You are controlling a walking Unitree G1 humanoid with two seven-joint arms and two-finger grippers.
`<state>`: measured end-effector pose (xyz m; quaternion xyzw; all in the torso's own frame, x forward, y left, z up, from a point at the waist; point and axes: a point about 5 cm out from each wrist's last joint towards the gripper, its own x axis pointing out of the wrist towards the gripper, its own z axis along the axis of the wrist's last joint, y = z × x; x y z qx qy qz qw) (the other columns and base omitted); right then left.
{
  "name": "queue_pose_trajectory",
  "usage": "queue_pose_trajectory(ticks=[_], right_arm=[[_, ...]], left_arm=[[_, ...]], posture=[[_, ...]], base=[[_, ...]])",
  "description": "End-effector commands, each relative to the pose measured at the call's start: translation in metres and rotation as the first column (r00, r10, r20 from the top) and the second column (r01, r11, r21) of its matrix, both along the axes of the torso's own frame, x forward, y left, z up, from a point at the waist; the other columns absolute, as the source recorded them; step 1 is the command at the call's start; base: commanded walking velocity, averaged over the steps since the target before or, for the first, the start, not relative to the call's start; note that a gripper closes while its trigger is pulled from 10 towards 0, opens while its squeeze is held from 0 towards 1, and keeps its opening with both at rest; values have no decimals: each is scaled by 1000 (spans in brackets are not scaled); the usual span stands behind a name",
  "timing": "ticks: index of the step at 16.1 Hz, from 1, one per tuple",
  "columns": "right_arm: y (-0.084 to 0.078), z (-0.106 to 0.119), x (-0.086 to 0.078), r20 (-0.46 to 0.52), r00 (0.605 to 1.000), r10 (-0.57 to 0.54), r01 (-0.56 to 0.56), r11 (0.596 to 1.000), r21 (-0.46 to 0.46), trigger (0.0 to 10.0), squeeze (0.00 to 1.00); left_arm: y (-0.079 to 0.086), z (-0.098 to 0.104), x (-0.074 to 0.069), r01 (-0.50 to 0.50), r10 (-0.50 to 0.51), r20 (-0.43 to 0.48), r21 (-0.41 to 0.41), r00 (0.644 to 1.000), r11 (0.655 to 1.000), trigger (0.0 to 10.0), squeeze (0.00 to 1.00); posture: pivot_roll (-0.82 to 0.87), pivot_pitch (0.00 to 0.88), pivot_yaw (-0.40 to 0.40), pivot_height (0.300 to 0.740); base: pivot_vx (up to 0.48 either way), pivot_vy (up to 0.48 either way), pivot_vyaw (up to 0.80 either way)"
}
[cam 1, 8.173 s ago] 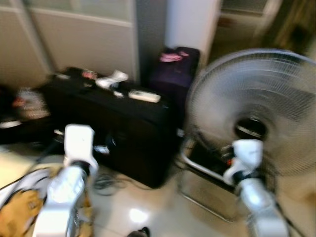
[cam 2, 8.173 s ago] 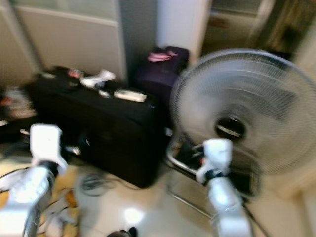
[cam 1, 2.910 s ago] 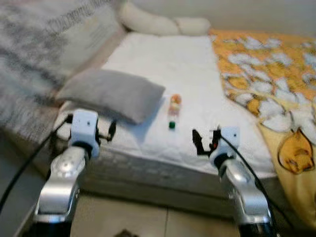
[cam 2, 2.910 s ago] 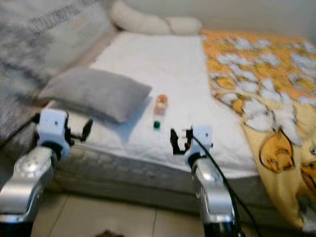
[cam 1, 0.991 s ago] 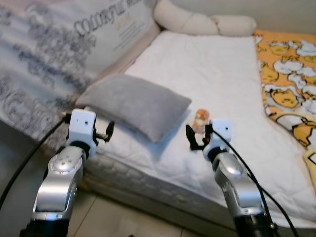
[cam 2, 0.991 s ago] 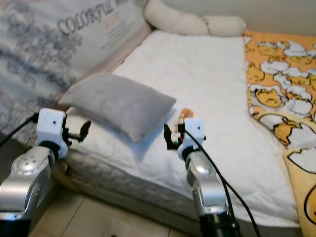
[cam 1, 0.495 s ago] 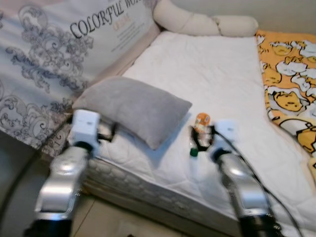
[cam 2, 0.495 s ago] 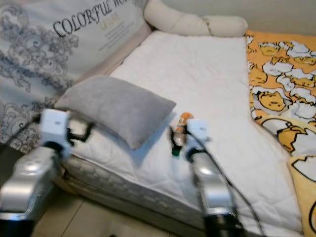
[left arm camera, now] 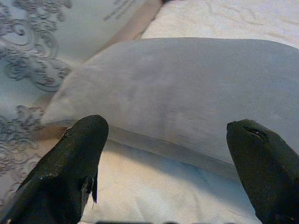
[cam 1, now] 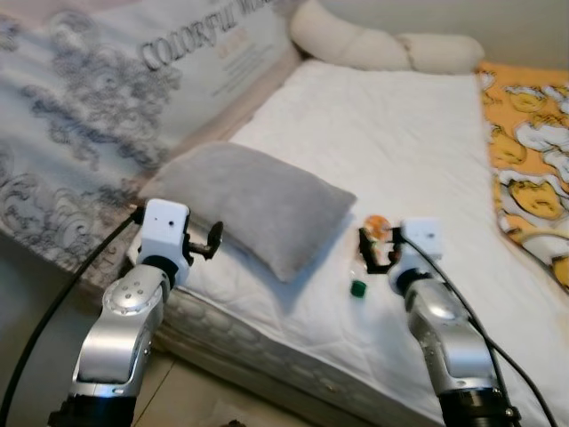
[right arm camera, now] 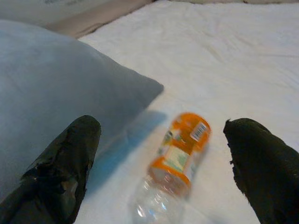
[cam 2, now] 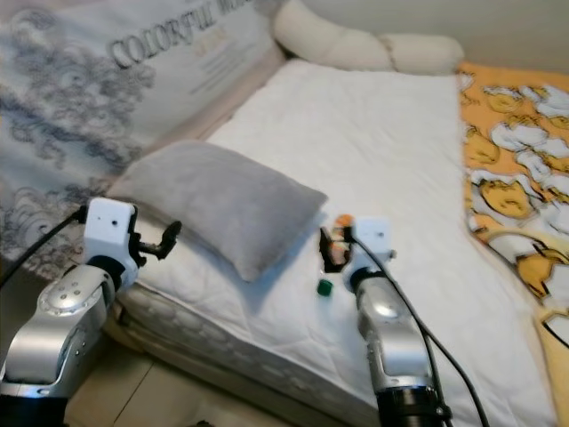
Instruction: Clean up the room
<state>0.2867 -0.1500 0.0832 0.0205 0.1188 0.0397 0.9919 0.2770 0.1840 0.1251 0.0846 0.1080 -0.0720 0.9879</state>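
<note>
Now the right hand (right arm camera: 159,154), fingers spread wide and empty, hovers over the bottle (right arm camera: 175,163) lying on the bed (cam 1: 418,142) beside the grey pillow (cam 1: 258,205); the left hand (left arm camera: 163,158) gapes empty near that pillow.

Bottle (right arm camera: 175,163): clear glossy plastic, empty-looking, with an orange printed label and a green plastic cap (cam 1: 358,287).
Pillow (cam 1: 258,205): grey cloth, matt, soft short nap.
Mattress cover (cam 1: 400,133): white quilted cloth, matt, stitched in lines.
Blanket (cam 1: 529,151): orange printed cloth, matt.
Bolster (cam 1: 356,40): cream cloth, smooth.
Right gripper (right arm camera: 163,161): fingers of matt black plastic, slightly rough.
Arm shells: silver, satin sheen; wrist housings white plastic.
</note>
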Motion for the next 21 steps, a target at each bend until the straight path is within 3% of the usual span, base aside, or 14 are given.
queue_pose_trajectory(ticks=[1,11,13,15,21], right_arm=[[11,3,2,8,1000,28,-28,999,18,10000,0],[11,2,2,2,1000,27,-28,999,22,10000,0],[10,-2,2,-32,999,37,-37,999,-12,10000,0],[16,-8,0,-86,990,108,-114,991,-69,10000,0],[14,-11,-1,-118,987,108,-118,990,-77,10000,0]], left_arm=[[6,4,1,-16,16,8,14,1000,1000,10000,0],[5,2,0,-15,15,-3,6,1000,1000,10000,0],[-2,-5,-2,36,-35,-65,16,997,999,10000,0],[-12,-14,-7,116,-113,-131,16,985,993,10000,0],[-18,-16,-12,164,-162,-157,-3,974,987,10000,0]], posture=[[62,0,47,740],[59,0,51,740],[58,0,49,740],[56,0,50,740],[52,0,54,740]], base=[[262,0,0],[207,0,0],[0,0,0],[0,0,0],[0,0,0]])
